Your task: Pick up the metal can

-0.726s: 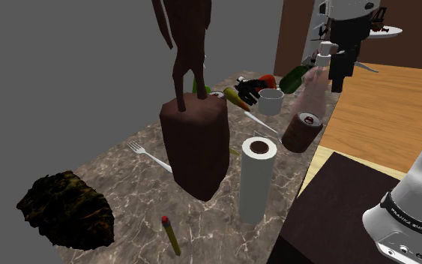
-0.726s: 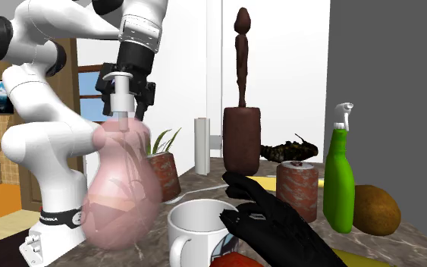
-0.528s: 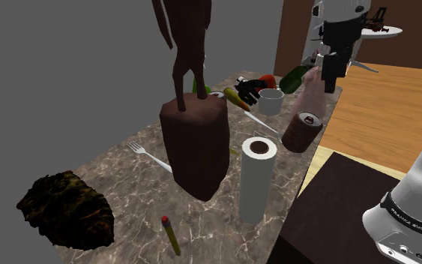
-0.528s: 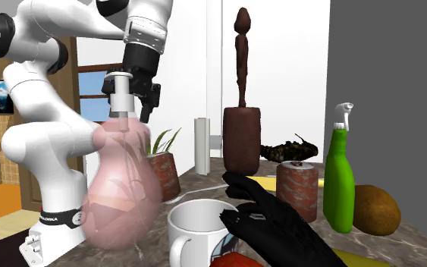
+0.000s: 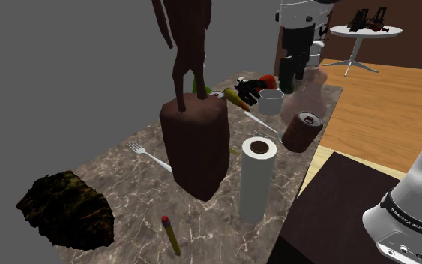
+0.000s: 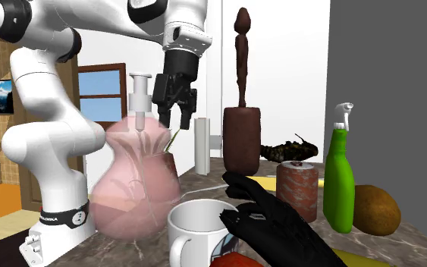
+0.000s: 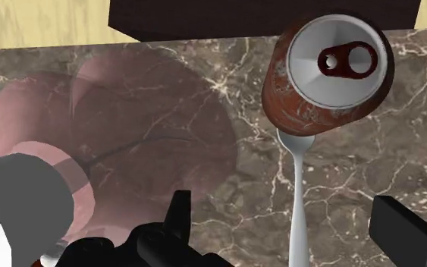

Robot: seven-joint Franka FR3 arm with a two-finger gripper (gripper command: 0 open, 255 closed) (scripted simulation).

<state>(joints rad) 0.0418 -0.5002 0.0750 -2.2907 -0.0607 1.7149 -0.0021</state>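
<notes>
A reddish-brown can [image 5: 302, 131] with a silver top stands near the marble counter's edge beside the dark stand; the wrist view shows its top [image 7: 329, 72]. In the second exterior view it stands mostly hidden behind the pink bottle [image 6: 171, 163]. My black gripper [image 5: 292, 73] [image 6: 175, 115] [image 7: 287, 227] hangs open above the counter, beyond the can and next to the pink bottle, with nothing between its fingers. A second similar can [image 6: 299, 190] [image 5: 216, 95] stands further along the counter.
A translucent pink pump bottle [image 5: 312, 91] [image 6: 136, 186] [image 7: 128, 129] stands close to the gripper. A spoon [image 7: 299, 205] lies by the can. Around are a paper roll [image 5: 255, 176], white mug [image 5: 270, 101], brown statue [image 5: 194, 142], black glove [image 6: 280, 227] and green spray bottle [image 6: 339, 178].
The gripper has swung towards the shoulder view's left, from the floor side of the pink bottle to over the counter. The pink bottle has shifted slightly.
</notes>
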